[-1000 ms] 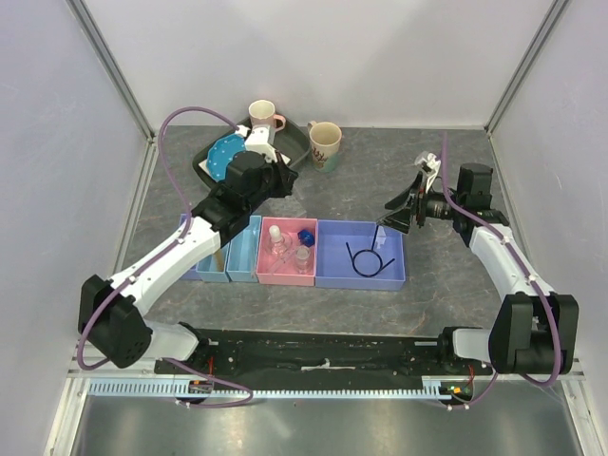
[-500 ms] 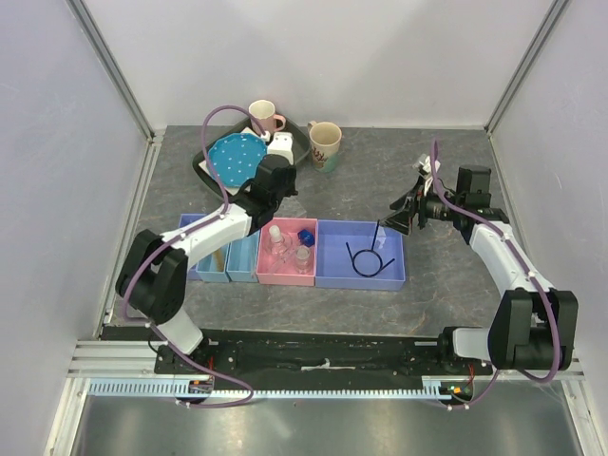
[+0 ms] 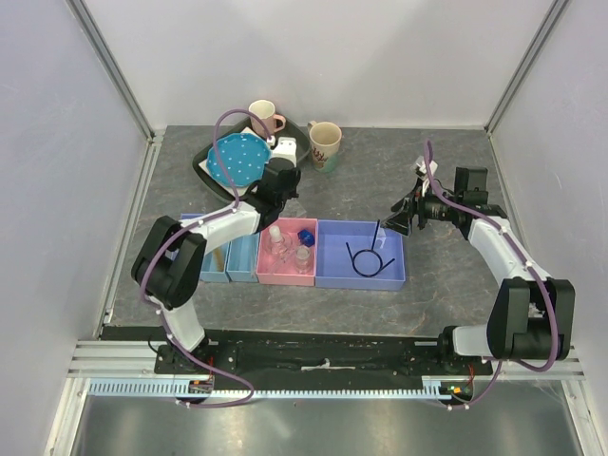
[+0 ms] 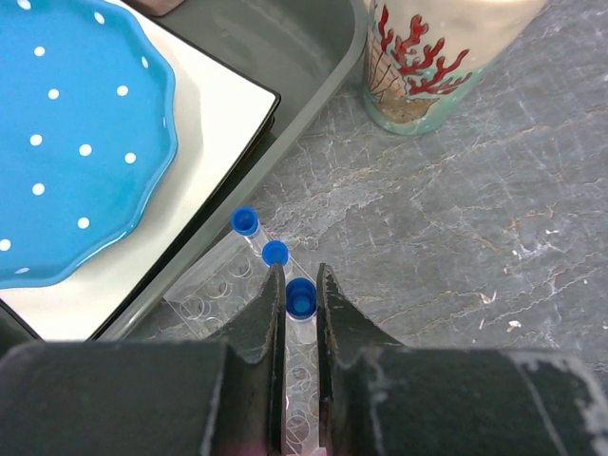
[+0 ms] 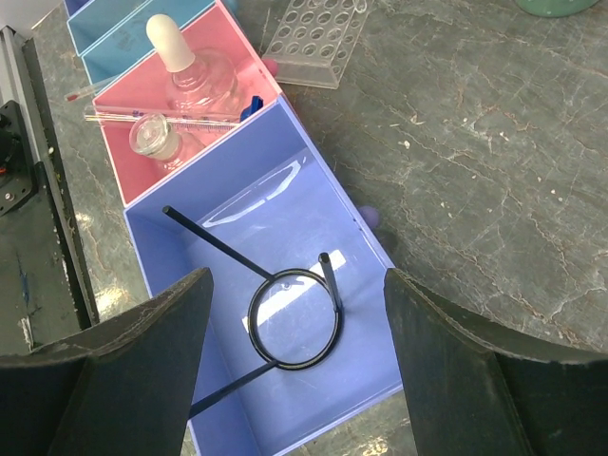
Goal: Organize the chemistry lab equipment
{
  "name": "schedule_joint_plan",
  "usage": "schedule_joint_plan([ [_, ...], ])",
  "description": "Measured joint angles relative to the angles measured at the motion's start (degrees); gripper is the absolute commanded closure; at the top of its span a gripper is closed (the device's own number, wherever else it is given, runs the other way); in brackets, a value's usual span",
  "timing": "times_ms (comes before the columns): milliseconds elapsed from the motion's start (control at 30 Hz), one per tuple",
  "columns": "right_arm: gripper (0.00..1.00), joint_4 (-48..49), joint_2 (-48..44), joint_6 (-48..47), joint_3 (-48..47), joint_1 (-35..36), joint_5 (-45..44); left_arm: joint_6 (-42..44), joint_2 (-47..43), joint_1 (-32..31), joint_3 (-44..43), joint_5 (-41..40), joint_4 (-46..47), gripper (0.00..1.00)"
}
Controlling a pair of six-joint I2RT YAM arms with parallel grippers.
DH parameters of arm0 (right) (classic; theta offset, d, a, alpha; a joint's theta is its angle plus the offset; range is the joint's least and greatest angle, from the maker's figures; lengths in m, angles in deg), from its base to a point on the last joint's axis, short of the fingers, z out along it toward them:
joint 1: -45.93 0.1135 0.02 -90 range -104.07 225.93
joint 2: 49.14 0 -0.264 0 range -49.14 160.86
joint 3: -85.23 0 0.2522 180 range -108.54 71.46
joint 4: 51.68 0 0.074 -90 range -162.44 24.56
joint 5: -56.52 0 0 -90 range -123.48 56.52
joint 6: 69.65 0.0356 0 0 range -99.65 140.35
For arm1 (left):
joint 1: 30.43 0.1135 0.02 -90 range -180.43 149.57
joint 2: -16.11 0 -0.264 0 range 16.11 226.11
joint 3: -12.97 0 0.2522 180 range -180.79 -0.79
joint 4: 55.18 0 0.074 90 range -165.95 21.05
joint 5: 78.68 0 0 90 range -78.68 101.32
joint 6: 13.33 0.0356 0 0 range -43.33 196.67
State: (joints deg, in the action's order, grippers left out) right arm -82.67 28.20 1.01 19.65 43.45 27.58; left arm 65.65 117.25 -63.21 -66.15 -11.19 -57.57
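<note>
Black-fingered and closed down on it, pinching the blue cap of a small clear tube (image 4: 301, 302) with the left tool (image 4: 301, 277), with one finger on either side of the cap. Keeping that tube upright in a clear plastic welled rack (image 4: 204, 296), just beside two more blue-capped tubes (image 4: 275, 253) standing in a row in the same rack. Working on the grey stone-patterned table (image 4: 456, 237), right against the rim of a dark tray (image 4: 313, 47) bearing a bright blue white-dotted plate (image 4: 66, 133), with a beige mug printed with red coral (image 4: 427, 57) standing near on the table.

Hovering with the right tool (image 5: 296, 285) spread wide and gripping nothing, above a lavender plastic bin (image 5: 356, 323). Looking down on a thin black looped wire (image 5: 290, 328) lying in that bin, near a flat clear packet (image 5: 271, 190). Showing, in the pink plastic bin (image 5: 128, 171) touching the lavender one on the side towards the left arm, two tiny clear glass bottles (image 5: 195, 76), a thin rod (image 5: 161, 119) lying across them and a small blue piece (image 5: 249, 106). Lining up beyond the pink bin with two light blue bins (image 3: 244, 261), all four in one row.
</note>
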Motion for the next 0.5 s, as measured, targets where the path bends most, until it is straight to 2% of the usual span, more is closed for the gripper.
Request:
schedule_joint_plan([
  [500, 0.20, -1.4, 2.1, -1.7, -0.8, -0.3, -0.2, 0.0, 4.7, 1.3, -2.4, -0.1, 0.8, 0.98],
])
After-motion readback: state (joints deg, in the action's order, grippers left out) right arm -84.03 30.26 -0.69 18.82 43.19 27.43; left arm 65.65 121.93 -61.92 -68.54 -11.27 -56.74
